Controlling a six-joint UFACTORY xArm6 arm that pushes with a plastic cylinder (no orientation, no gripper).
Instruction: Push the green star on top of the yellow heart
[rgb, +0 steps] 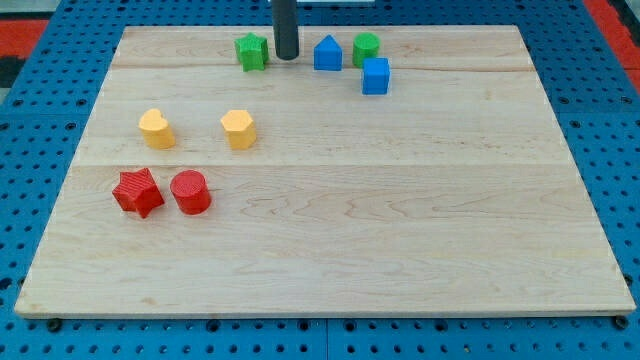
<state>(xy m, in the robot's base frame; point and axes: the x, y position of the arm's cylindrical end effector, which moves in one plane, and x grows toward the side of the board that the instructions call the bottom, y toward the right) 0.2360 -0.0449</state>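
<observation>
Blocks number eight on the wooden board (330, 250). Nearest lie a red star (137, 192) and red cylinder (190, 192); beyond them the yellow heart (156, 128) and a yellow hexagon-like block (238, 129), shape unclear. Farthest: blue cube (375, 76), green star (251, 51), blue triangle block (327, 53), green cylinder (366, 48). My tip (287, 56) grasps nothing, just right of the green star; the rod's top is cut off.

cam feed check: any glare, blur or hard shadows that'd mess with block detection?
Camera view: lighting is even and soft, no glare on the board; blocks cast only faint shadows; focus is sharp enough to read the green star and yellow heart; my tip is crisp, no motion blur; the rod's top is cropped.
</observation>
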